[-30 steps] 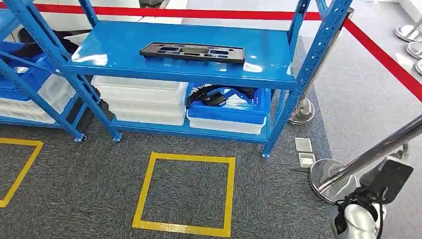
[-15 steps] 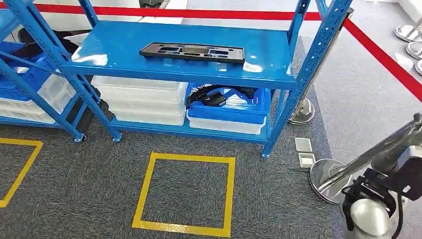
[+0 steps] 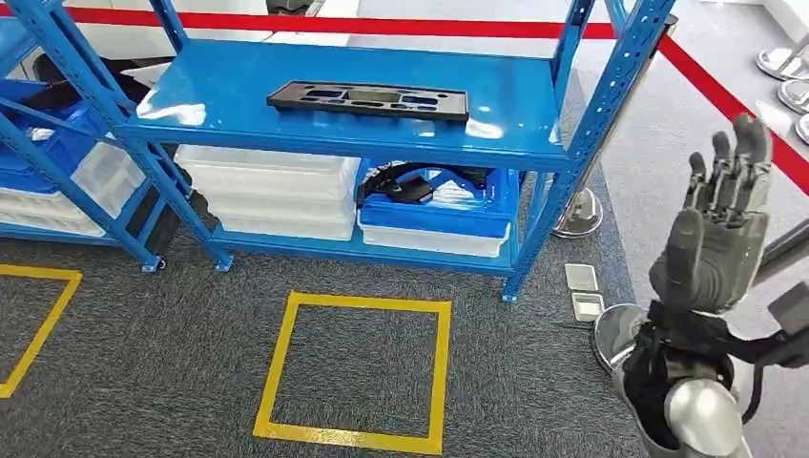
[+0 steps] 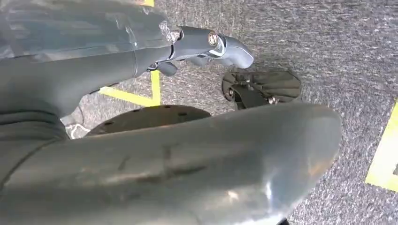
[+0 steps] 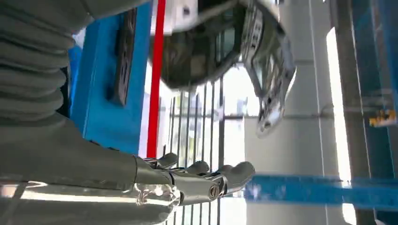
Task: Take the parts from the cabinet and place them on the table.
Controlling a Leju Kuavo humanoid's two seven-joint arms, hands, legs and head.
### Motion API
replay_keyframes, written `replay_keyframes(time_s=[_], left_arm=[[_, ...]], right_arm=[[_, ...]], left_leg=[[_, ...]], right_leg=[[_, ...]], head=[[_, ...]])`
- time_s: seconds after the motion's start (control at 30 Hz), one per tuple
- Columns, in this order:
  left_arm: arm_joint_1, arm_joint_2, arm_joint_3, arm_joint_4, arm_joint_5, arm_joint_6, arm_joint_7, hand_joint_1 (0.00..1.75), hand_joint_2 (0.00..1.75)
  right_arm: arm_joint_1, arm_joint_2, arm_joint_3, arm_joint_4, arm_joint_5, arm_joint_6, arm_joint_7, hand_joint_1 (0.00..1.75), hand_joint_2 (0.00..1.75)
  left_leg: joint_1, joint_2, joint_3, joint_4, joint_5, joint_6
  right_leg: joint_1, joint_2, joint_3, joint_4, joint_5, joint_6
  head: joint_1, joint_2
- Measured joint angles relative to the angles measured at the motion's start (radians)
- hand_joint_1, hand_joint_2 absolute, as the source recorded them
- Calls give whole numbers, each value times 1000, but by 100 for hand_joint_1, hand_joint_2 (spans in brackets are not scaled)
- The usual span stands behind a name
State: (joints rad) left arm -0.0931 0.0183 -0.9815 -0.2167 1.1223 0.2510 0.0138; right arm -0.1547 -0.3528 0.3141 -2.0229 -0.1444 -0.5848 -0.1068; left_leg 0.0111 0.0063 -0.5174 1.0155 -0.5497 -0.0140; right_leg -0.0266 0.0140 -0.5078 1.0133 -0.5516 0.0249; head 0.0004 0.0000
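Parts are untouched so far: one flat black part point(image 3: 369, 99) lies on the blue cabinet's point(image 3: 515, 114) upper shelf, and another dark piece sits in a blue bin point(image 3: 434, 215) on the shelf below — nothing has been picked up. The right hand point(image 3: 715, 234) is raised to the right of the cabinet, well apart from the shelf, fingers spread and holding nothing. The left hand point(image 4: 141, 117) hangs over the carpet (its fingers look loosely extended, empty). Reaching, grasping and carrying to the table all remain, it seems.
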Motion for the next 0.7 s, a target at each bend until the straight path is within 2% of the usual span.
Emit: replay_keyframes(time_s=[0.13, 0.3, 0.7], left_arm=[[0, -4, -3, 0, 1, -5, -8, 0, 0], [-2, -6, -10, 0, -1, -14, -11, 0, 0], [-2, -6, -13, 0, -4, -16, -11, 0, 0]], right_arm=[[-21, -14, 46, -1, -113, 37, -15, 0, 175], [-50, -48, 144, -1, -244, 55, -34, 0, 175], [-51, -92, 218, -2, -253, 39, -33, 0, 175]], left_leg=[[0, 0, -1, 0, 0, 0], [0, -1, 0, 0, 0, 0], [0, 0, 0, 0, 0, 0]], right_leg=[[0, -1, 0, 0, 0, 0], [0, -1, 0, 0, 0, 0], [0, -1, 0, 0, 0, 0]], head=[[0, 0], [0, 0], [1, 0]])
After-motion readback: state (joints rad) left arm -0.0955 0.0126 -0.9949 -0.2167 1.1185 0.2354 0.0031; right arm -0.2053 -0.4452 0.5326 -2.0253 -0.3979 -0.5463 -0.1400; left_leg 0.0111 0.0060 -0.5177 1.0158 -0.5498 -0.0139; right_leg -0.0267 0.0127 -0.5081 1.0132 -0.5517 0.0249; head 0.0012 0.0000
